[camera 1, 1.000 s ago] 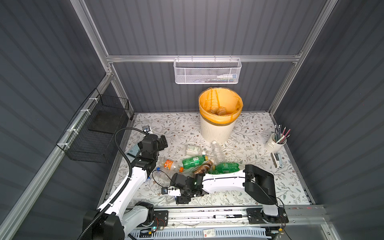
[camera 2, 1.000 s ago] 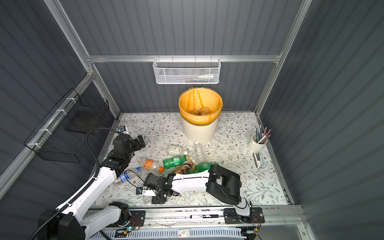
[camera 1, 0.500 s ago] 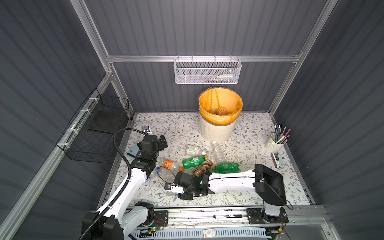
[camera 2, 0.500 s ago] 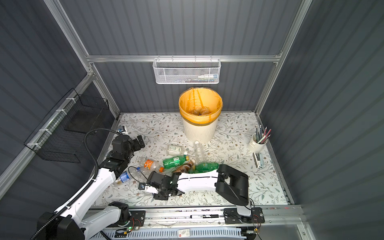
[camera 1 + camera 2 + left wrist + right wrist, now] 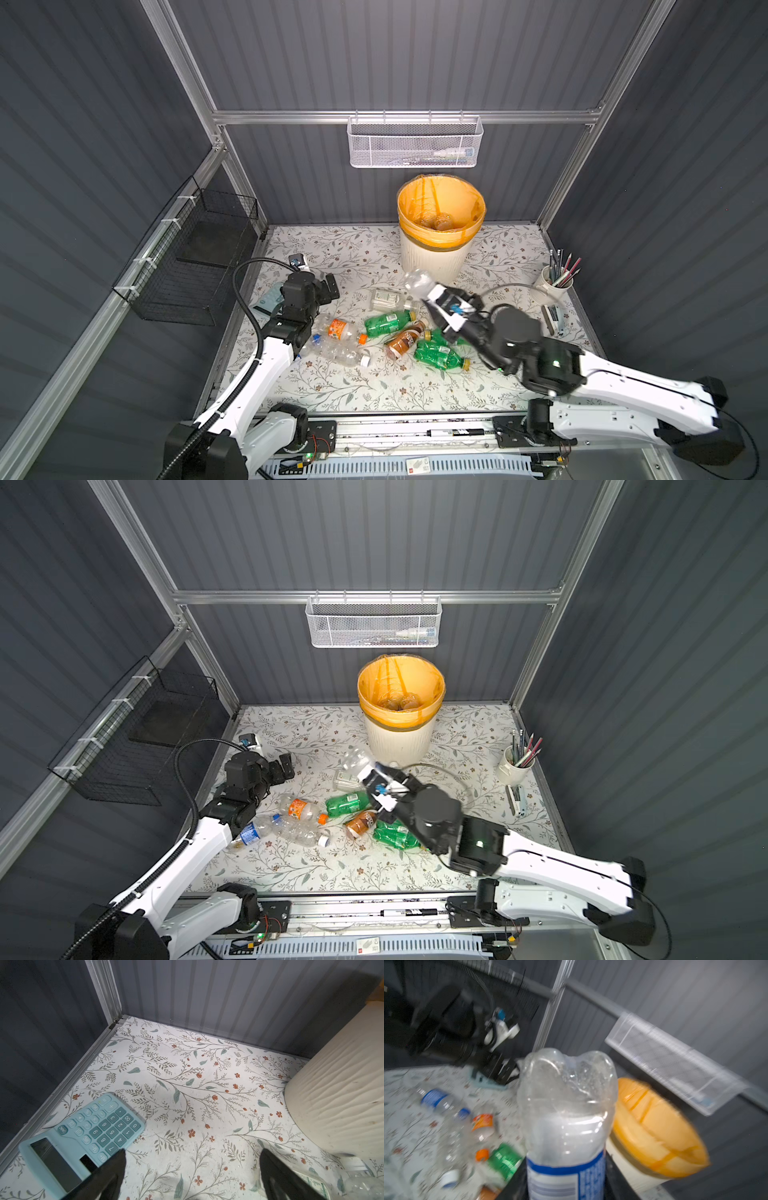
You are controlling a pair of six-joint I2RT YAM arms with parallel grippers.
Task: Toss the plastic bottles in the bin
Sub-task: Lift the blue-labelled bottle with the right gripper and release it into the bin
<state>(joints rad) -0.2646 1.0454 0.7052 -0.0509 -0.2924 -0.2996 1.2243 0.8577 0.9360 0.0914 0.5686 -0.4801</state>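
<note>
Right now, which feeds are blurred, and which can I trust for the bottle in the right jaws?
Right wrist view: motion-smeared throughout; the clear plastic bottle with a blue label is sharpest, the cream ribbed bin with an orange liner streaks. Left wrist view: crisp, the pale blue calculator keys legible. Both top views: evenly lit, sharp, only the white right arm slightly soft.

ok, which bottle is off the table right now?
The clear bottle with the blue-and-white label, held in the right gripper near the bin; the rest lie on the table.
</note>
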